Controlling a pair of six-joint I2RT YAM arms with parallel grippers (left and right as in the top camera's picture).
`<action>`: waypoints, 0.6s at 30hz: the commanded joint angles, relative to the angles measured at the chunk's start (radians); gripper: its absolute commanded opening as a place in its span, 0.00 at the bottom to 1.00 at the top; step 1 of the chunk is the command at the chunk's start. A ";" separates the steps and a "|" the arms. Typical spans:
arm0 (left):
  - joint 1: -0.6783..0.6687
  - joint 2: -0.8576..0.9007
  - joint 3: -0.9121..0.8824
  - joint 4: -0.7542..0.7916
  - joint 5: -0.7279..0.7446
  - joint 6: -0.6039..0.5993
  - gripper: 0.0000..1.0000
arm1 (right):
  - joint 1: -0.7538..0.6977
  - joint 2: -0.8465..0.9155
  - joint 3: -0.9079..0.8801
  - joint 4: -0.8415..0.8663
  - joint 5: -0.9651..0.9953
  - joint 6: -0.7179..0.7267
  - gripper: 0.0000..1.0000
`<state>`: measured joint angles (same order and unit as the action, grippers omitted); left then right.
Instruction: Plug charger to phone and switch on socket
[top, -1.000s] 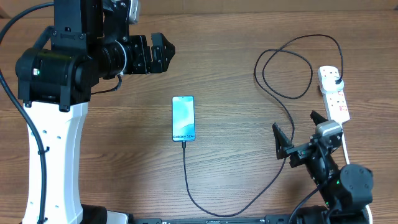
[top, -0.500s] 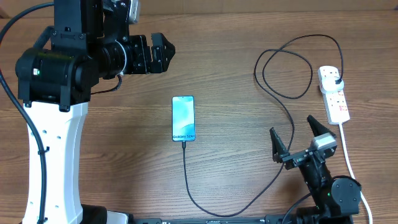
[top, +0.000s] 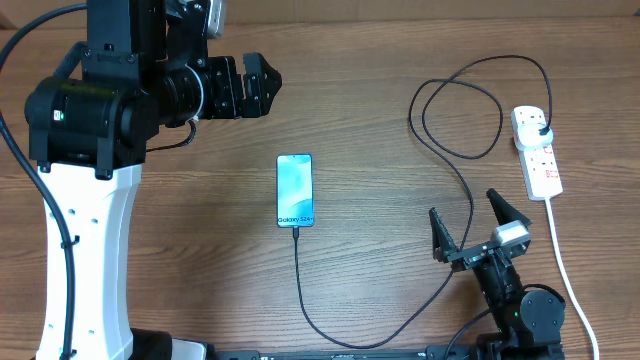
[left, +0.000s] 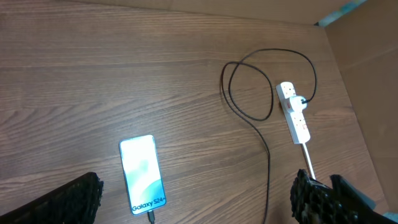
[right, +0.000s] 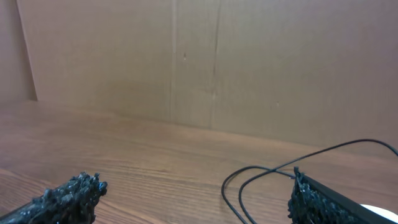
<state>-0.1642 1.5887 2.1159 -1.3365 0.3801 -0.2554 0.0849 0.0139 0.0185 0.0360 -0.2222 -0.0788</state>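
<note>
Parts of both claws are cut off. The left wrist view shows the black left gripper (top: 266, 86) only as two rough dark fingers (left: 69, 200) at the bottom corners, and the right wrist view shows as little of the black right gripper (top: 471, 222).

Overhead, the left gripper hangs over the brown wood-grain table (top: 380, 110) at upper left, jaws spread wide with nothing between them. Right of it, near the middle, the slim rectangular phone (top: 295, 190) lies flat with its light-blue screen up. The charger (top: 300, 290), a long thin black cable, meets the phone's near short edge, though the joint is too small to tell whether the tip is fully seated. From there the cable curves right, passes under the gap of the right gripper and loops. It ends in a black plug (top: 541, 131) sitting in the white elongated socket (top: 540, 165) at far right.

The right gripper's jaws also stand wide and hold nothing; they are well above the cable. The socket's small red switch markings are too fine to read as on or off. Its thick white cord (top: 566, 275) runs to the near edge beside the right arm.

Compared with a second earlier, the right gripper sits lower and slightly further left in the overhead view — now well apart from the socket's near end. The left gripper, phone, charger and socket lie as before.
</note>
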 joint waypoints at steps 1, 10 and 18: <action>0.002 -0.005 0.013 0.001 -0.007 0.005 1.00 | -0.002 -0.012 -0.011 0.006 -0.003 -0.002 1.00; 0.002 -0.005 0.013 0.001 -0.007 0.005 1.00 | -0.002 -0.011 -0.011 -0.099 -0.012 0.003 1.00; 0.002 -0.005 0.013 0.001 -0.007 0.005 1.00 | -0.002 -0.011 -0.011 -0.098 -0.011 0.003 1.00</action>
<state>-0.1642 1.5887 2.1159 -1.3365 0.3801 -0.2554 0.0849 0.0120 0.0185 -0.0685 -0.2295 -0.0788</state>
